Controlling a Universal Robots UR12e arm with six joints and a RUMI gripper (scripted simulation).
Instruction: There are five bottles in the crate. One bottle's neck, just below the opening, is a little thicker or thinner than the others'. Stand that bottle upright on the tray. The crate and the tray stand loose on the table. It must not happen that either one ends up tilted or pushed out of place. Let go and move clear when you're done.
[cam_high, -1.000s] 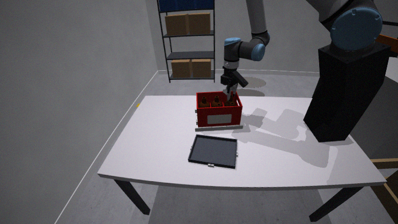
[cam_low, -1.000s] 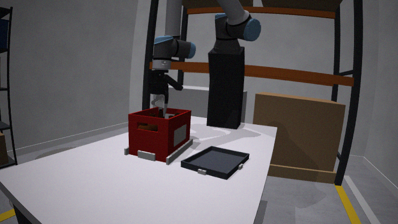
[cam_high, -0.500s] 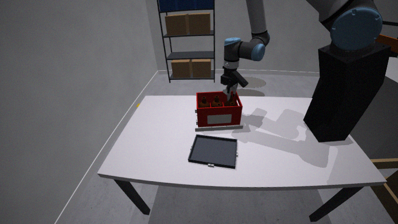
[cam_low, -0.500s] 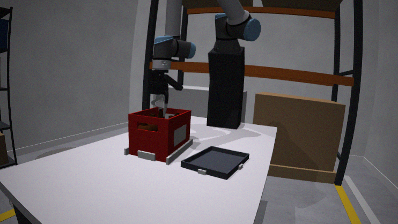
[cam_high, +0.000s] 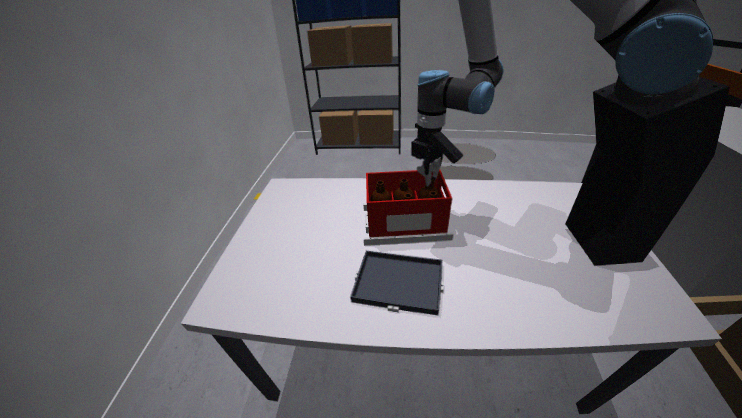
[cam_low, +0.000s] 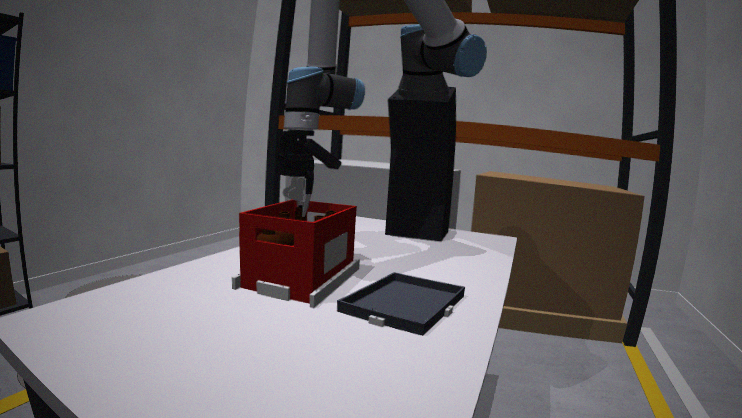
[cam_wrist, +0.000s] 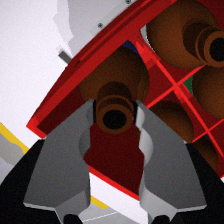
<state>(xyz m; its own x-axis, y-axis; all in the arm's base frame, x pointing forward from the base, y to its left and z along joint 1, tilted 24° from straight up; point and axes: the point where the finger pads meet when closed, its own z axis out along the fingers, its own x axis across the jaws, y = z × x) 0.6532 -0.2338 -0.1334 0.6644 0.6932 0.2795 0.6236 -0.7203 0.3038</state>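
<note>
The jaws (cam_high: 429, 182) (cam_low: 302, 212) are down inside the red crate (cam_high: 407, 206) (cam_low: 277, 270) (cam_wrist: 55, 104), drawn in to a narrow gap, with a brown bottle's neck (cam_wrist: 114, 111) between their tips. They seem to be closed on that neck, one on either side just below the opening, presumably because the neck is the part that stands up within reach and the part whose thickness matters here. The bottle is in an end compartment, beside the crate wall — so a straight lift looks wisest, since a sideways pull could drag or tip the loose crate. Whether this is the odd bottle I cannot tell; the neck differences are too small to judge. Low grey strips (cam_high: 408, 239) (cam_low: 334, 282) lie along the crate's foot, perhaps to mark or keep its place, and small grey blocks (cam_high: 393, 308) (cam_low: 376, 320) sit at the edges of the tray (cam_high: 400, 308) (cam_low: 381, 316), likely for the same reason. Counting: one crate, one tray, one pair of jaws, and five bottles by the task, all apparently in the crate, though some are partly hidden. No bottle stands on the tray, which lies flat on the tabletop (cam_high: 290, 259) (cam_low: 207, 342) near the crate — the carrying and setting down are still to do.
</note>
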